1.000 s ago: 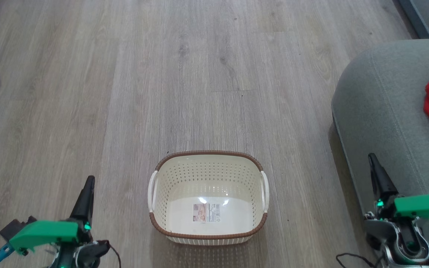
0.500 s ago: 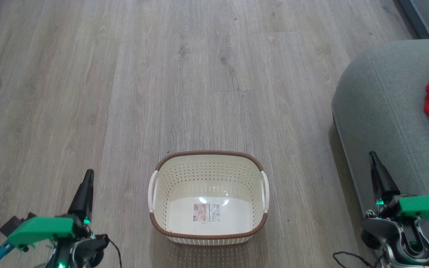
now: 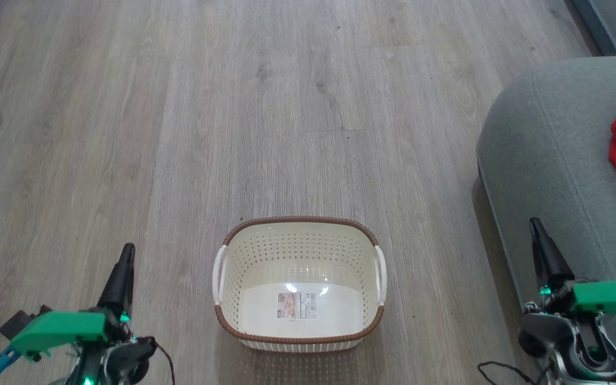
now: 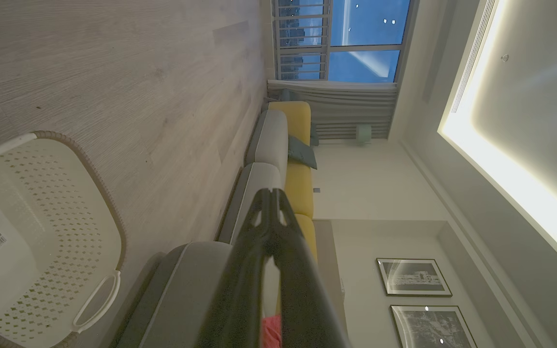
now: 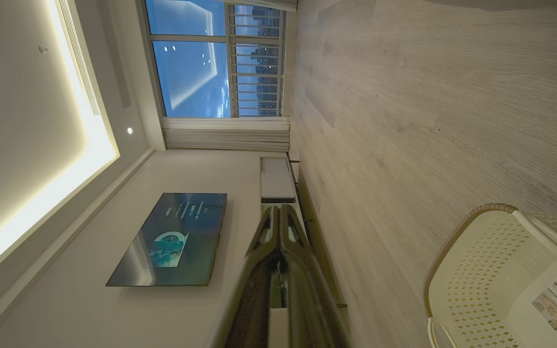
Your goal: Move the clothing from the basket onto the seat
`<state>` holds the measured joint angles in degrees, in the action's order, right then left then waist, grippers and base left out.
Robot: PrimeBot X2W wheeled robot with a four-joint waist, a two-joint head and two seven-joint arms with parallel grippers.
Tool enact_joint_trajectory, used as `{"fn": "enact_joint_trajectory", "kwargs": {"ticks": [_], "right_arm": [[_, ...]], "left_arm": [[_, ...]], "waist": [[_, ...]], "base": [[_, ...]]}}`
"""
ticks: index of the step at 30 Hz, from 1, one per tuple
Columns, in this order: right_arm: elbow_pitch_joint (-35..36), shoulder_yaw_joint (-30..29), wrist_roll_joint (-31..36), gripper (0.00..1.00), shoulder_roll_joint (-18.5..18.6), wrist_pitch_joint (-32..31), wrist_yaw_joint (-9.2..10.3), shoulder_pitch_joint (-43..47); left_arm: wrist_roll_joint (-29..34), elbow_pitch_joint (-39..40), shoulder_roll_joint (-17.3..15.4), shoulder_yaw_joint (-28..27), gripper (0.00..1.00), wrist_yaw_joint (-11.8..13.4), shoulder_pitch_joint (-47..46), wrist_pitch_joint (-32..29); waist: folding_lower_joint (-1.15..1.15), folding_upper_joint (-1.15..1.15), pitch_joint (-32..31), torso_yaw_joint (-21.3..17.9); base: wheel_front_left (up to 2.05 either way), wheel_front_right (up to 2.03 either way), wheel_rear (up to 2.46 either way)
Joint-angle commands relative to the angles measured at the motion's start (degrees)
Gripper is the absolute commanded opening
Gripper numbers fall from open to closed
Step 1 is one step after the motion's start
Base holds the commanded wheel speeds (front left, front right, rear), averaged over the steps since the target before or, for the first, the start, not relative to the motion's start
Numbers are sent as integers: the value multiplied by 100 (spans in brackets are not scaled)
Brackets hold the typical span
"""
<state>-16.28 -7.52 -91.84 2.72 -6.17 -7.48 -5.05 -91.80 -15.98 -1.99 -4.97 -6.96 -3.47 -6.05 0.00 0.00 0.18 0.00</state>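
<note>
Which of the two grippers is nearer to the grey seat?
The right gripper, close beside the seat; the left gripper is on the basket's other side.

Head cam is up high, looking almost straight down at the wood floor (image 3: 286, 107), with the basket (image 3: 297, 251) close in at lower centre and the seat (image 3: 543, 160) clipped by the right edge. Both wrist cams sit low and are rolled sideways. The left one has the wood floor upper left and the ceiling (image 4: 525, 121) on the right, and the right one is mirrored. All three catch the basket, and both wrist cams share the window (image 4: 360, 38).
</note>
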Motion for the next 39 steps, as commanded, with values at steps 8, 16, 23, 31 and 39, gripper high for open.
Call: {"fn": "enact_joint_trajectory", "kwargs": {"ticks": [8,16,23,31,39], "right_arm": [[225,99,-32,0,16,-33,-1,-114],[225,99,-32,0,16,-32,-1,-114],[225,99,-32,0,16,-32,-1,-114],[225,100,-32,0,16,-32,-1,-114],[225,100,-32,0,16,-32,-1,-114]], "left_arm": [[-36,192,-88,-156,0,-53,-273,-45],[-37,192,-88,-155,0,-53,-273,-44],[-37,192,-88,-155,0,-53,-273,-44],[-37,192,-88,-155,0,-53,-272,-44],[-37,193,-88,-155,0,-53,-272,-44]], "waist": [[0,0,0,0],[0,0,0,0],[0,0,0,0],[0,0,0,0],[0,0,0,0]], "base": [[0,0,0],[0,0,0],[0,0,0],[0,0,0],[0,0,0]]}}
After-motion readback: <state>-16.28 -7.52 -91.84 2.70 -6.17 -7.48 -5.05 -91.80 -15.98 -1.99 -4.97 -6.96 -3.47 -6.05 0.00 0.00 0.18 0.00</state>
